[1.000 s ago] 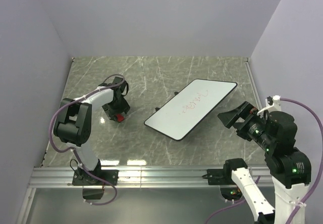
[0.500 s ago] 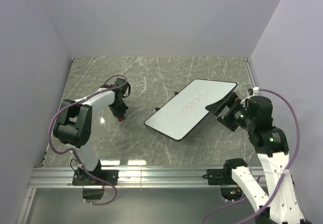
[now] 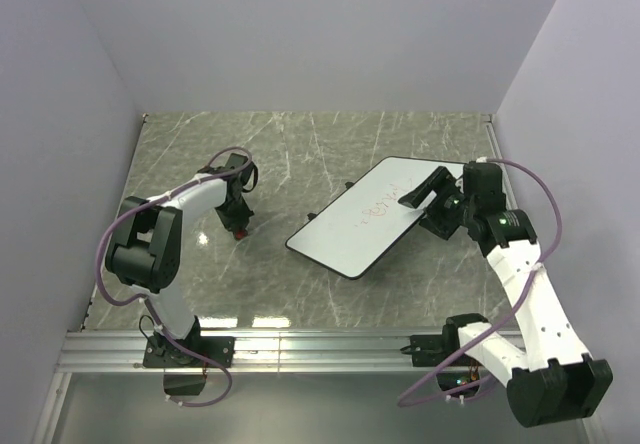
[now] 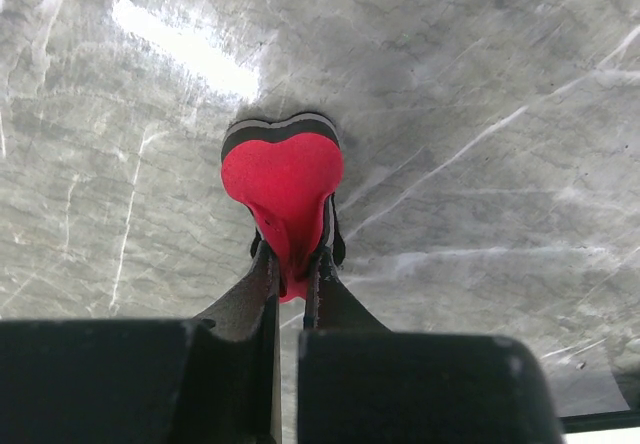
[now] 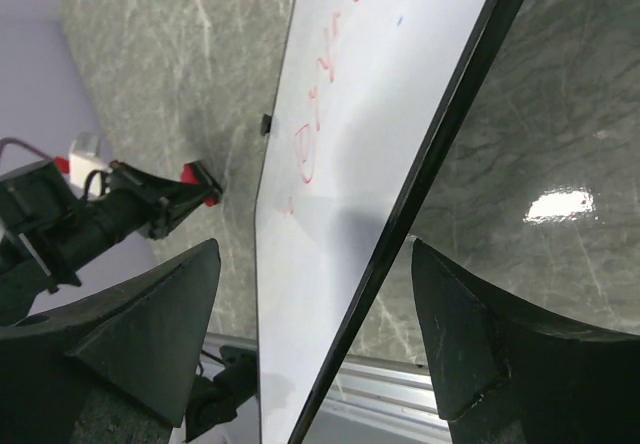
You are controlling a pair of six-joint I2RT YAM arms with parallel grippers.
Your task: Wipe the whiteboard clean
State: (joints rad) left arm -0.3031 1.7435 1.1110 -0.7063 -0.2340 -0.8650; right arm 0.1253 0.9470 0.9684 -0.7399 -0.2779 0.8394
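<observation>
Writing on the whiteboard (image 3: 380, 214) is a faint reddish scrawl (image 3: 378, 207) near its middle, and no word of it can be read from above. The right wrist view brings the scrawl closer as loose red strokes, but they too are unreadable. No brand or label shows anywhere.

The whiteboard lies flat on the marbled table (image 3: 300, 294), toward 3 o'clock from the table's middle, with its long sides running from 8 to 2 o'clock. The right gripper (image 3: 430, 194) is at the board's 3 o'clock edge. Its own camera shows the fingers spread wide with the black rim passing between them, gripping nothing.

The left gripper (image 3: 238, 226) is at 9 o'clock, well apart from the board. From above only a red speck shows under it. Its wrist view shows the fingers pinched on the narrow waist of a red eraser (image 4: 285, 179) with a black layer at its far edge.
</observation>
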